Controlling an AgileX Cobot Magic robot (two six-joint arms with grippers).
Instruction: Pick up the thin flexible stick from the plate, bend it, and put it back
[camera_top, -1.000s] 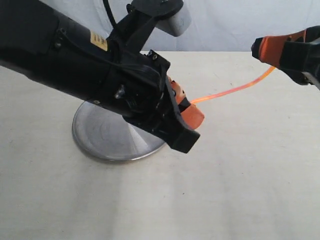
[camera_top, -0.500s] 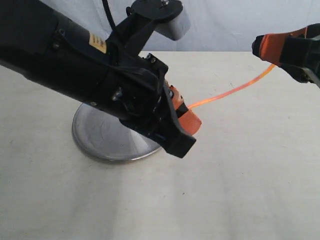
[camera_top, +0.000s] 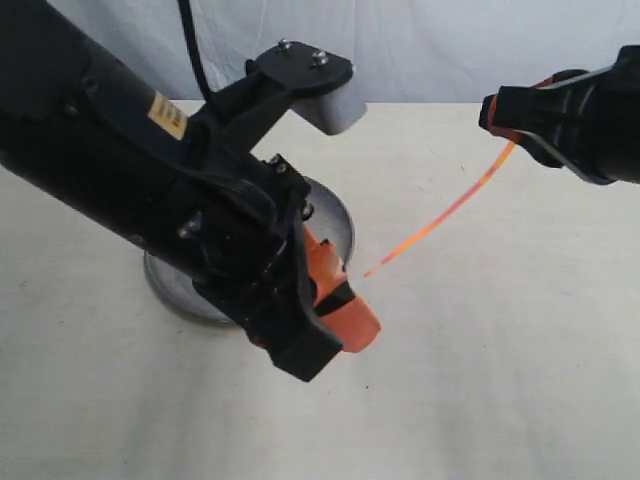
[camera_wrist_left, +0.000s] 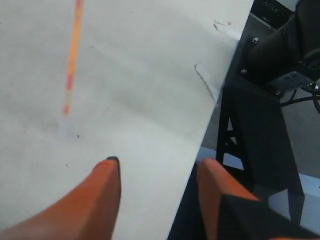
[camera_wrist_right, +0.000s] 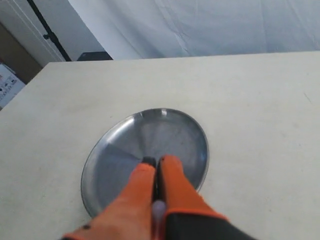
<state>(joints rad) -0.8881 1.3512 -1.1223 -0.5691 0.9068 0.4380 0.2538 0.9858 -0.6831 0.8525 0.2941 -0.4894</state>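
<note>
The thin pink-orange stick (camera_top: 445, 210) hangs in the air, slanting down from my right gripper (camera_top: 497, 116), which is shut on its upper end. Its lower, whitish end floats free just right of my left gripper (camera_top: 335, 335). In the left wrist view the stick (camera_wrist_left: 73, 52) lies well ahead of the left gripper (camera_wrist_left: 159, 162), which is open with nothing between its orange fingers (camera_wrist_left: 102, 192). The silvery plate (camera_top: 336, 214) sits mostly hidden behind the left arm. From the right wrist, the plate (camera_wrist_right: 122, 145) shows below the shut right gripper (camera_wrist_right: 156, 162).
The beige table (camera_top: 480, 380) stretches in front and to the right. Its edge (camera_wrist_left: 210, 117) shows in the left wrist view, with a black metal frame (camera_wrist_left: 260, 100) beyond it. A white cloth backdrop (camera_top: 450, 45) hangs behind the table.
My left gripper has let go of the stick and dropped toward the front, away from it. The stick now hangs by one end from the right gripper, which shifted slightly left.
</note>
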